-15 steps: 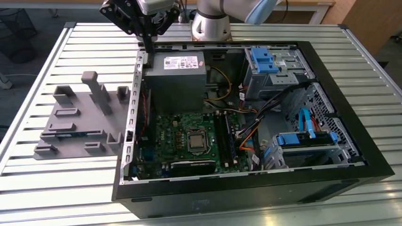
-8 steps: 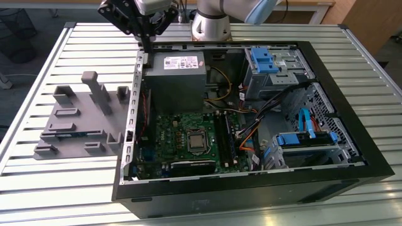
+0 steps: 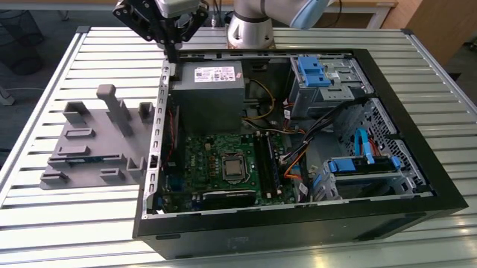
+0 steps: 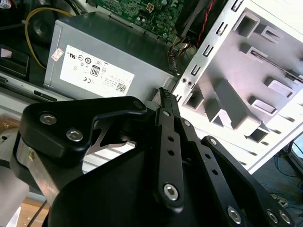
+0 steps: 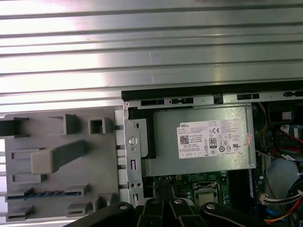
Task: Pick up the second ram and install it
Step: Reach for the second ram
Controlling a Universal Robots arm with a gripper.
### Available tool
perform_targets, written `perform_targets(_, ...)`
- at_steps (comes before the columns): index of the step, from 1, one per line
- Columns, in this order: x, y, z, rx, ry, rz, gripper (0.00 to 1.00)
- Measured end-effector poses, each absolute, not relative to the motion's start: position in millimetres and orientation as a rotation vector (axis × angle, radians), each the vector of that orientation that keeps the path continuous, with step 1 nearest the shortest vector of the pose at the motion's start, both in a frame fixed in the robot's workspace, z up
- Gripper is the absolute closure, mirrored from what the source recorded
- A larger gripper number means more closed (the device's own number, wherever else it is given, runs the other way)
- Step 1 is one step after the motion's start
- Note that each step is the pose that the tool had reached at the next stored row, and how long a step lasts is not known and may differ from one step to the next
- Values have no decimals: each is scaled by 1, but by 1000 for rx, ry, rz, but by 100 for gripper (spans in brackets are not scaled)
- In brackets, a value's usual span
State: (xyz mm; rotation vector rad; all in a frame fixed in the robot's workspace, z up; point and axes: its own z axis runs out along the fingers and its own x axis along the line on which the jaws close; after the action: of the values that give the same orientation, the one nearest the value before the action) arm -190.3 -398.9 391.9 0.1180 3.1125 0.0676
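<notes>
- Aluminium slats, ribbed and shiny, make up the table (image 3: 44,223) I'm driving over.
- At the exterior view's left on it sits a matte grey plastic fixture (image 3: 97,139), blocky, with upright posts and narrow slots.
- the second ram (image 3: 86,159) stands on edge in one of those slots, a thin dark green strip.
- My gripper (image 3: 171,57) hangs over the far corner of the perforated sheet-metal side wall of the case (image 3: 298,229), well apart from the ram. Its black fingers are pressed together into a narrow point with nothing between them.
- Just right of it is the boxy grey power supply (image 3: 209,92) with a white label.
- The green motherboard (image 3: 223,164) lies flat inside the case, square socket in its middle.
- At the far right there are blue plastic drive brackets (image 3: 311,71).
</notes>
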Motion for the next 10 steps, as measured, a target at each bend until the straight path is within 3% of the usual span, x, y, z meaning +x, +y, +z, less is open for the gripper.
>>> perform_targets(10, -199, -399, 392, 118, 3112, 68, 89)
